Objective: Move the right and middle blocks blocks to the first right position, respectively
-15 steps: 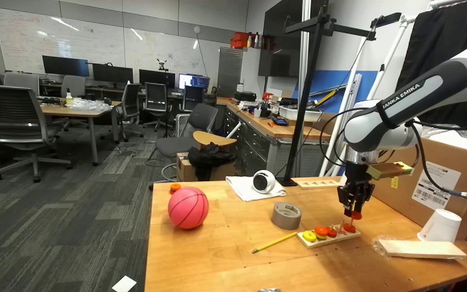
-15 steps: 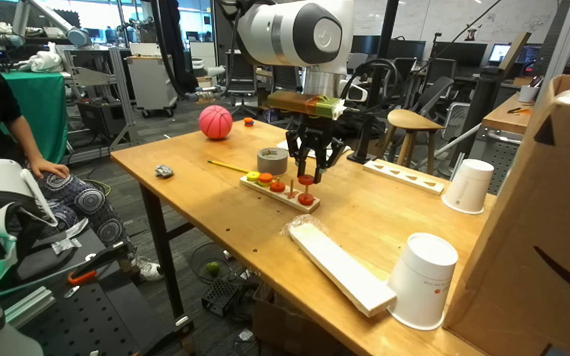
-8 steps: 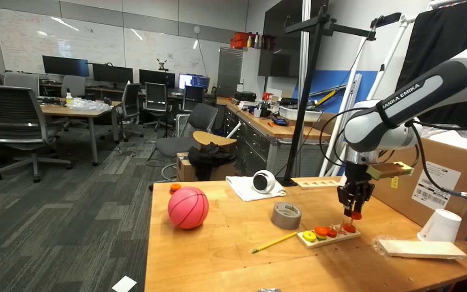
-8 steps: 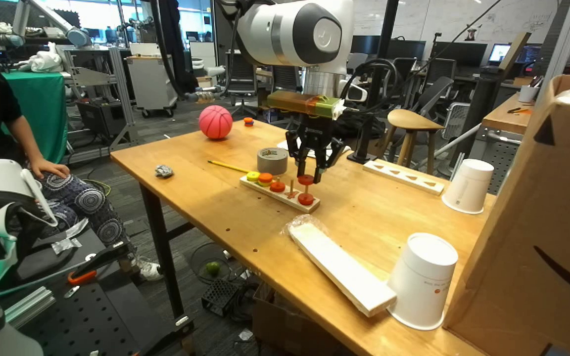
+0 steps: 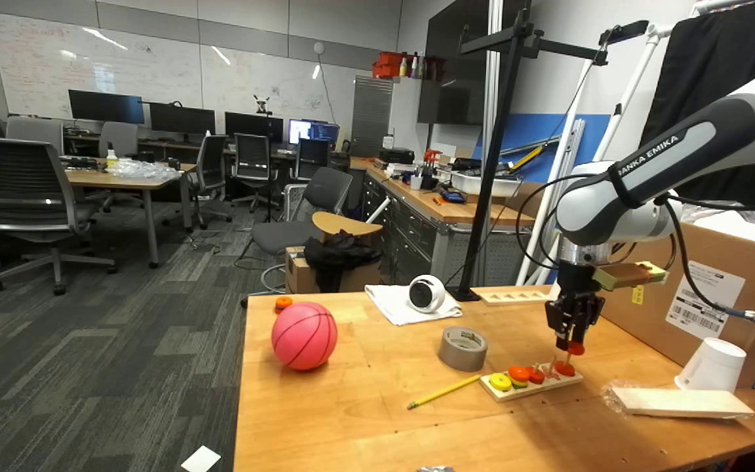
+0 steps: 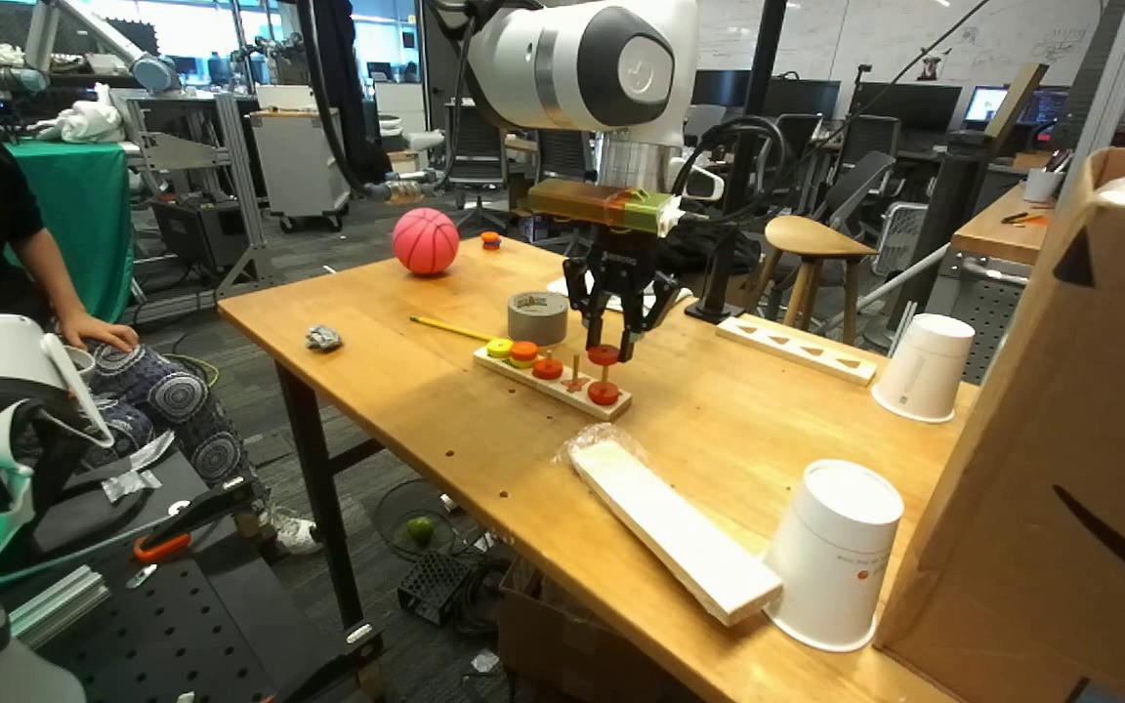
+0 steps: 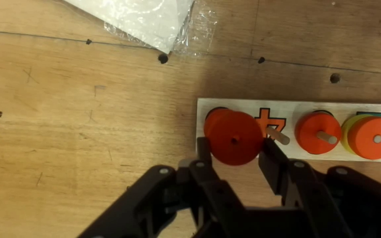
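Pinching a small red round block (image 7: 235,130) with a centre hole between its black fingers (image 7: 204,152), the pincer (image 7: 235,145) stands narrowed to that block's width above one end of a pale wooden pegboard (image 7: 293,107). In both exterior views the held block hangs over a second red round block (image 6: 604,394), with a short stretch of upright end peg (image 6: 605,374) showing between them; whether the peg reaches inside the held block's hole, I cannot tell. The second block sits low around that peg. Next along the row, a plain wooden peg (image 6: 576,368) rises at a printed orange figure four (image 7: 264,121); then a third red round block (image 7: 311,132) sits around the middle peg (image 7: 326,137), and past it an orange round block (image 7: 362,140) rests on a yellow round block (image 7: 344,132). A further yellow disc (image 5: 500,382) takes the far end, where a yellow pencil (image 5: 444,393) lies near the pegboard. A grey roll of duct tape (image 5: 461,357) sits near the same row on the wooden worktop (image 5: 325,419). Toward the large cardboard box (image 5: 653,341), a pale bar (image 6: 675,532) in clear wrapping (image 7: 197,38) lies just beside an upside-down white paper cup (image 6: 836,561). Well apart rest a pink ball (image 5: 305,335) with dark seams and, near it, a small orange-and-blue round stack (image 5: 283,303); a white cloth (image 5: 387,307) carries a rounded white device (image 5: 425,294) with a black face.
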